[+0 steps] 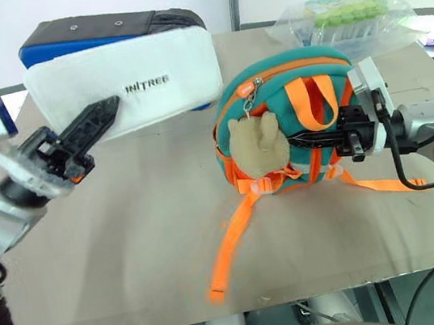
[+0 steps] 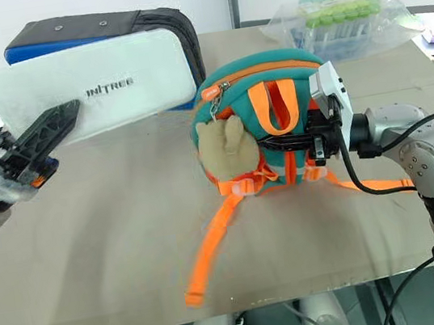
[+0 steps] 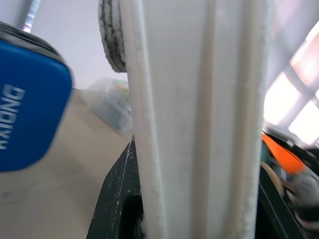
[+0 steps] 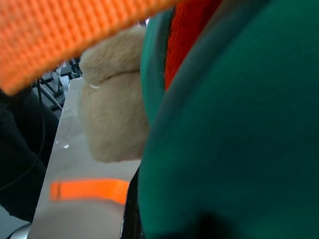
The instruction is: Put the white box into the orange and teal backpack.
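The left gripper (image 1: 86,133) sat closest to the head camera, its 2 black fingers clamped on the white box (image 1: 131,81) and holding it in the air, flat face outward, above the table's (image 1: 132,249) left side — well apart from its target. Beyond the box's far edge stood a blue padded case (image 1: 100,34). The orange and teal backpack (image 1: 284,120) stood near the table's middle, plush toy (image 1: 257,144) dangling from its zipper pull, the zipper looking closed. The right gripper (image 1: 311,138) had its fingers pinched tight against the backpack's side by an orange strap — probably steadying it, though what exactly it gripped I couldn't tell. A bag of green-capped tubes (image 1: 346,16) lay behind.
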You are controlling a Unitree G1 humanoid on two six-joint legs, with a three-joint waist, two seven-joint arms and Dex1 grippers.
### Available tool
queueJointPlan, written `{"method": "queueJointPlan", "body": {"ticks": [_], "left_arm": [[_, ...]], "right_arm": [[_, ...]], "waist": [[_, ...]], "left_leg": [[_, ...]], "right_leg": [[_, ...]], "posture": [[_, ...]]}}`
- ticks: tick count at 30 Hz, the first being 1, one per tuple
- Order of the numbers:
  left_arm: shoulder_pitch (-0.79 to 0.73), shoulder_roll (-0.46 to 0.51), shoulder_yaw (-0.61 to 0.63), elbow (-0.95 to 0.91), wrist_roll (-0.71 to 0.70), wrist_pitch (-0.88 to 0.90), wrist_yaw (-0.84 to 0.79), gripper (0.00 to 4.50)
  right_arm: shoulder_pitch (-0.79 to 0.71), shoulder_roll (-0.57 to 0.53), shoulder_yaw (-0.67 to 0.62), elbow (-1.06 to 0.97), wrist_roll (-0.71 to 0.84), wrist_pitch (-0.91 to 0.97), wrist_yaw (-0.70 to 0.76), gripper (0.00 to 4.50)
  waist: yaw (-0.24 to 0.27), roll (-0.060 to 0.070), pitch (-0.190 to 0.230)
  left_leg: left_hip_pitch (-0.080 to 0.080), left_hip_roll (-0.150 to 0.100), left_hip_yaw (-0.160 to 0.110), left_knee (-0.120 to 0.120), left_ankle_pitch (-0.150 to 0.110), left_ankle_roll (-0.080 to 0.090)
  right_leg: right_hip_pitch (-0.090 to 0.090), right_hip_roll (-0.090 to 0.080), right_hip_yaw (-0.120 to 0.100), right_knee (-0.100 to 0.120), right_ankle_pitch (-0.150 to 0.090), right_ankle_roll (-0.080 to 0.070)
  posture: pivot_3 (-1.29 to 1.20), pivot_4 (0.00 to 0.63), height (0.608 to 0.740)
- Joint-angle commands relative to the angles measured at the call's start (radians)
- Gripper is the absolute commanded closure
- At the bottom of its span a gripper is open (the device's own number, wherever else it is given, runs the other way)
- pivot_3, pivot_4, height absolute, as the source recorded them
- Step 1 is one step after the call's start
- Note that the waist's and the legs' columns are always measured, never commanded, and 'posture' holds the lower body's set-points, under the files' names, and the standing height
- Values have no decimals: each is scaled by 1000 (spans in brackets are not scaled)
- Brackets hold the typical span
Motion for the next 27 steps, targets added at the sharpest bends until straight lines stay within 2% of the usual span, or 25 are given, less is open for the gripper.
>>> {"method": "queueJointPlan", "body": {"ticks": [1,3,6,11,14,16,19,20,23,27], "left_arm": [[20,43,93,-46,-40,33,-102,3601],[32,49,108,-43,-51,49,-123,3601],[44,38,72,-72,112,-15,-205,3601],[37,15,-71,-134,389,-174,-353,3601],[16,6,-136,-157,454,-217,-413,3601],[-3,18,-211,-172,560,-279,-462,3601],[-127,-32,-340,-172,669,-310,-391,3601],[-196,-58,-418,-167,732,-308,-356,3601],[-354,-124,-595,-143,868,-261,-292,3601],[-509,-237,-770,-75,1006,-204,-224,3601]], "right_arm": [[-51,7,-34,25,17,-18,19,4475],[-65,10,-36,41,19,-14,26,4475],[-76,-5,-49,53,50,-1,75,4475],[-78,-34,-73,61,94,26,121,4475],[-83,-36,-83,67,105,37,111,4475],[-86,-38,-84,65,104,38,112,4475],[-90,-31,-75,52,100,33,109,4475],[-89,-24,-69,39,102,32,104,4475],[-79,-7,-48,-4,94,22,92,4475],[-56,3,-22,-55,50,-4,74,4475]], "waist": [[0,0,0],[0,0,0],[2,0,0],[6,0,0],[8,0,0],[8,0,0],[12,0,0],[16,0,0],[26,0,0],[25,0,0]], "left_leg": [[0,0,0,0,0,0],[1,0,0,0,0,0],[1,1,-1,0,0,0],[0,0,0,0,0,0],[-1,0,0,0,0,0],[0,0,0,0,0,0],[0,0,0,0,0,0],[0,0,0,0,0,0],[-1,0,-1,2,0,0],[-1,-1,-1,2,0,0]], "right_leg": [[0,0,0,1,0,0],[0,0,0,2,0,0],[0,1,0,2,0,0],[0,0,0,1,0,0],[0,0,1,0,0,0],[0,0,1,0,0,0],[0,1,0,1,1,1],[0,1,0,1,1,2],[1,1,0,2,3,4],[0,1,1,2,3,4]], "posture": [[0,150,740],[0,150,740],[0,150,740],[0,150,740],[0,150,740],[0,150,740],[0,150,740],[0,150,740],[0,150,740],[0,150,740]]}}
